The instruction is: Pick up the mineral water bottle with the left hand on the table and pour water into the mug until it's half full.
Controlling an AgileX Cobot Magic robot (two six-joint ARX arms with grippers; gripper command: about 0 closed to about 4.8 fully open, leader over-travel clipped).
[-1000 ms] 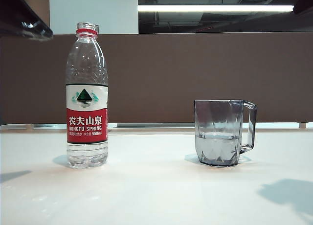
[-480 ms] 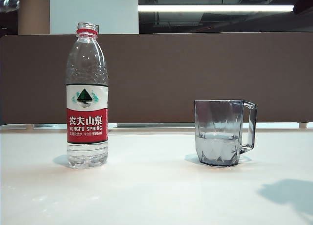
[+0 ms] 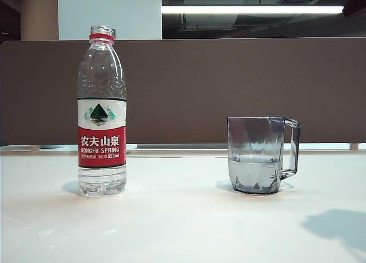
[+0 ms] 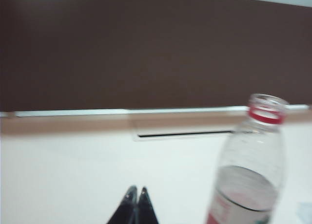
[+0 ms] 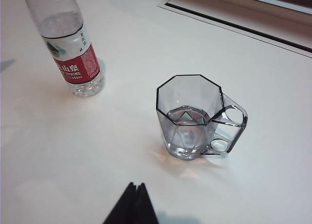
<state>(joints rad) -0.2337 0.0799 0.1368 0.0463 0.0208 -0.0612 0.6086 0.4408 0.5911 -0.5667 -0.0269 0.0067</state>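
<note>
An uncapped mineral water bottle [image 3: 102, 111] is seen standing upright on the left of the white surface [image 3: 183, 223], with the smoky faceted mug [image 3: 255, 154] set well apart to its right, handle turned away from the bottle. Water is visible in the mug up to roughly its middle, so the pour is judged to be finished or nearly so. The left pincer [image 4: 136, 207] is shown clenched, its black tips pressed together and grasping nothing, held off to one side of the bottle and clear of it. The right pincer [image 5: 131, 204] is likewise closed and empty, poised above the surface near the mug; only the right pincer appears in the exterior view, at its top-right corner.

Several risks are suggested by this arrangement. The bottle is tall, open at the neck and only partly filled, so it could be toppled by a sideways brush from the closed left pincer, and water would then be spilled across the surface. If a further pour is attempted, the half-full mark could be overshot, since little margin is left. A grasp cannot be made with the tips shut; should they be driven against the ribbed plastic unopened, the bottle would be pushed rather than gripped. The left wrist picture is blurred, so the exact gap between pincer and bottle cannot be judged with confidence
</note>
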